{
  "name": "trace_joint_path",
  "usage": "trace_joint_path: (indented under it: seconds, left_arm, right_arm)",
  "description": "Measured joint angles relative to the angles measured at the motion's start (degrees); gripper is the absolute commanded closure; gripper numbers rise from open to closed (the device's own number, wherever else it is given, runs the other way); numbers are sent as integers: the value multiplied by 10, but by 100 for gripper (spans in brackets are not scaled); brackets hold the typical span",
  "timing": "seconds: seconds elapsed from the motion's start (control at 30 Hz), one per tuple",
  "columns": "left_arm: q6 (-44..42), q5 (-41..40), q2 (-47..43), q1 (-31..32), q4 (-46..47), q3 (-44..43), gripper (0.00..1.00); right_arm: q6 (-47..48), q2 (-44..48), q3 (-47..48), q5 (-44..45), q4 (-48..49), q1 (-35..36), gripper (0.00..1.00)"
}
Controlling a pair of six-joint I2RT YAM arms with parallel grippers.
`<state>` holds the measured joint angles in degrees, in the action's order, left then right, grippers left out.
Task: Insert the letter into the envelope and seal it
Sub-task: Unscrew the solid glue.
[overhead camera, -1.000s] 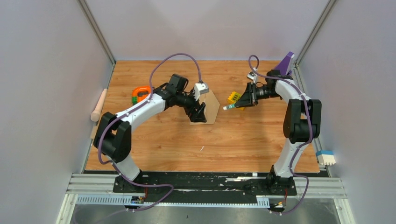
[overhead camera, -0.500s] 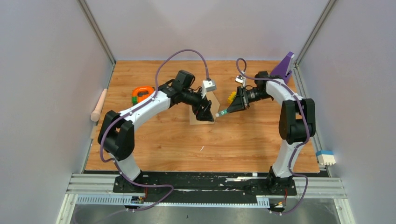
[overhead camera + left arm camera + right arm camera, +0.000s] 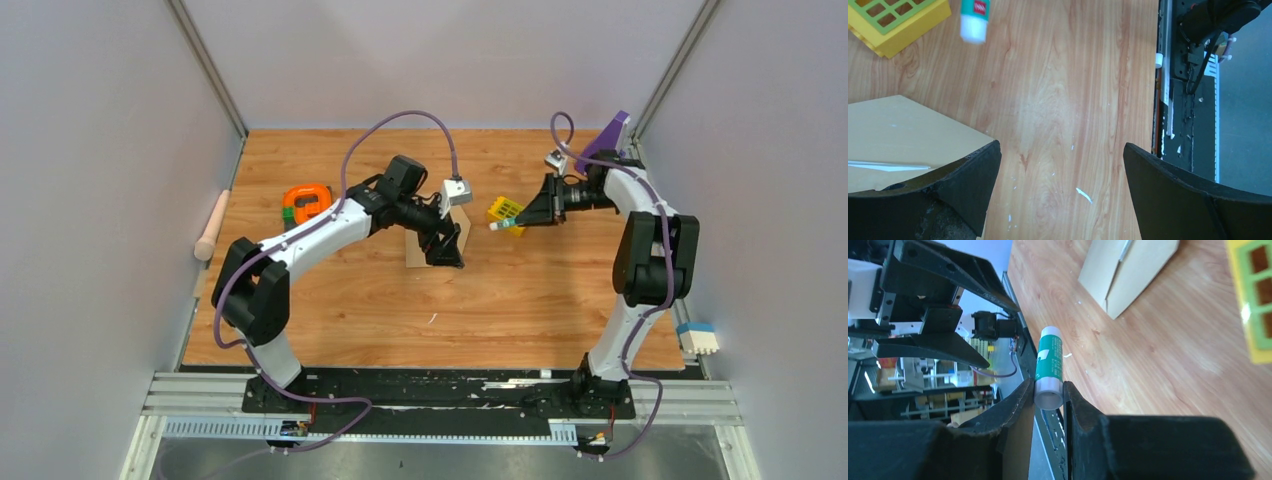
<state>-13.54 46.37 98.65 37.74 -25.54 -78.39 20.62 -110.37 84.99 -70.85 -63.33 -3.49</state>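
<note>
Black rail (image 3: pixel 440 385) at near edge; wood-grain table (image 3: pixel 400 320) bearing the envelope (image 3: pixel 898 130) flat at centre, the letter (image 3: pixel 888 166) a thin white edge on it, left gripper (image 3: pixel 1060 150) spread wide and empty above. Farther: right gripper (image 3: pixel 1049 390) clamped on a green glue stick (image 3: pixel 1049 360), yellow grid block (image 3: pixel 504 210), grey walls (image 3: pixel 430 60)

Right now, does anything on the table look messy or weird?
A little. Tiny white scraps are scattered on the wooden table beside the envelope, maybe torn paper bits. A pale wooden peg also lies at the table's left edge, by the wall, away from everything else.
</note>
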Motion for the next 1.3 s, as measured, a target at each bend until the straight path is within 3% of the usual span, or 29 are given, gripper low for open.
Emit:
trace_joint_path:
  seconds: [0.17, 0.4, 0.8, 1.3]
  left_arm:
    - [-21, 0, -7, 8, -7, 0, 0]
    - [-29, -23, -7, 19, -10, 0, 0]
    - [-2, -68, -8, 18, 3, -47, 0]
    - [18, -23, 24, 17, -1, -55, 0]
  right_arm:
    - [-11, 0, 1, -6, 2, -49, 91]
    - [-15, 0, 1, -18, 2, -50, 91]
    - [28, 0, 1, -25, -24, 48, 90]
    - [99, 0, 2, -55, -86, 94, 89]
